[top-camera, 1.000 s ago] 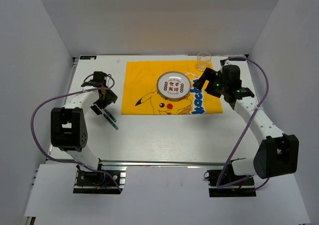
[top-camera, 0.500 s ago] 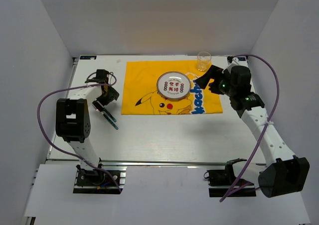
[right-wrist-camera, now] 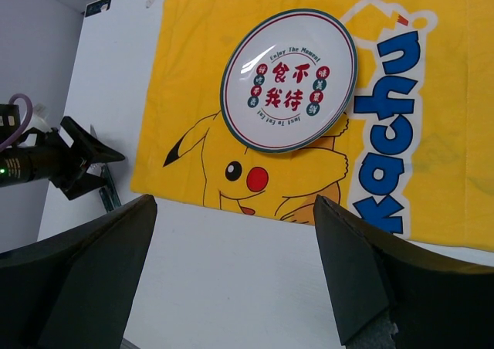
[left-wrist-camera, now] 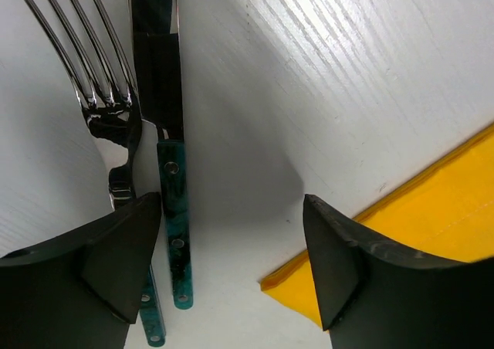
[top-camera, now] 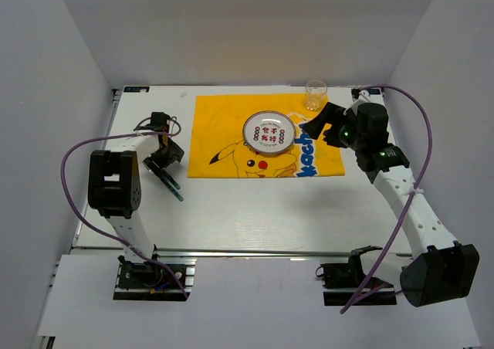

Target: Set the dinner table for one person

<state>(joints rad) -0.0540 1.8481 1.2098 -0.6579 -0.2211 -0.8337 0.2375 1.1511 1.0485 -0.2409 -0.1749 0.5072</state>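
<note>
The surface (top-camera: 247, 210), the white dinner table, lies beneath both sets of jaws and carries everything. A yellow placemat (top-camera: 224, 125) is spread on it, and a plate (right-wrist-camera: 289, 83) is set on the mat. It is seen ahead of the right jaws, framed in the gap between them. A glass (top-camera: 315, 95) stands at the mat's far corner, just beyond the right jaws. It rests on the cloth.

The right jaws are held wide apart above the mat's edge, and nothing is gripped. The left jaws are also spread wide and hold nothing. They are lowered close over a knife (left-wrist-camera: 158, 71) and a fork (left-wrist-camera: 108, 110), which lie side by side on the bare surface. The knife handle lies inside the gap, close against one jaw, and the fork handle passes under that same jaw. The mat's corner lies by the other jaw.

The setting is judged partly done: mat, plate and glass are placed. The cutlery is off the mat and well apart from the plate, so it remains to be brought beside it.
</note>
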